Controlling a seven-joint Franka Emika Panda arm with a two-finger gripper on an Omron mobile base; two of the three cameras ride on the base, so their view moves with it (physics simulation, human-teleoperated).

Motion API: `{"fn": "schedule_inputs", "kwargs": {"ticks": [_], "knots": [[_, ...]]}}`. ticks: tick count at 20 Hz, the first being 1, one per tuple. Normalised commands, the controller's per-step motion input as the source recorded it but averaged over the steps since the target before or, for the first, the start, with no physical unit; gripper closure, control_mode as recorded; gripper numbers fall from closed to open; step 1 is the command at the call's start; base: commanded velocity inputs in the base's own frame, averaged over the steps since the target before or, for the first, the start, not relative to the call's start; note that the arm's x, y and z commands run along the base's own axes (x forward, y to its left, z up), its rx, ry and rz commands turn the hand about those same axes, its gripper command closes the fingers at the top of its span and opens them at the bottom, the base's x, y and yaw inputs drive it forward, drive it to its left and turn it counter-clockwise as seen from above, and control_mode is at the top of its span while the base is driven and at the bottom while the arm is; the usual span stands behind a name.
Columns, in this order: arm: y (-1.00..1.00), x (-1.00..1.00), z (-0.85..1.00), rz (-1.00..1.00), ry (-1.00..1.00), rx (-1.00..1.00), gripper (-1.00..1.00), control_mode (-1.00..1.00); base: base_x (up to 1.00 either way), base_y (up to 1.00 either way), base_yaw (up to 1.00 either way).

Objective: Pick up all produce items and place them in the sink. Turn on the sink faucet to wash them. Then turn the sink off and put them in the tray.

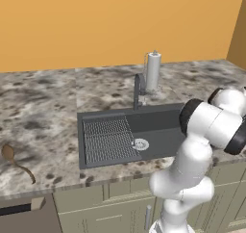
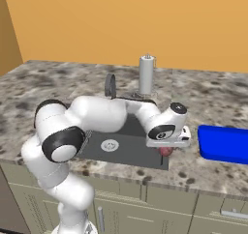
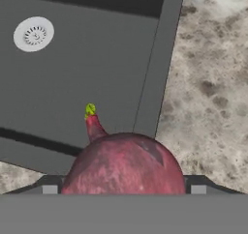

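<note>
Reaching over sink (image 2: 131, 153) corner, gripper (image 2: 167, 148) around red produce (image 3: 123, 165)

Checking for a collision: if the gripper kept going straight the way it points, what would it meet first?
The red fruit, sitting right between the gripper's wide-apart jaws. Behind it lie the sink's floor and right rim, though depth there is hard to judge.
</note>
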Motion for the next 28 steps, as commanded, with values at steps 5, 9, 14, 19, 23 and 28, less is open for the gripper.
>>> {"fn": "schedule_inputs", "kwargs": {"ticks": [5, 9, 14, 19, 23, 28], "knots": [[1.0, 0.25, 0.4, 0.26, 0.0, -0.03, 1.0, -1.0, 0.0, 0.0, 0.0], [0.94, 0.89, -0.17, 0.14, 0.14, 0.0, 1.0, -1.0, 0.0, 0.0, 0.0], [0.58, 0.81, -0.87, 0.11, 0.14, 0.0, 1.0, -1.0, 0.0, 0.0, 0.0], [0.12, 0.5, -0.95, 0.0, -0.07, 0.0, 1.0, -1.0, 0.0, 0.0, 0.0], [0.0, 0.53, -0.85, 0.0, -0.15, 0.0, 1.0, -1.0, 0.0, 0.0, 0.0], [0.08, 0.75, -0.49, 0.0, -0.13, 0.0, 1.0, -1.0, 0.0, 0.0, 0.0]]}}
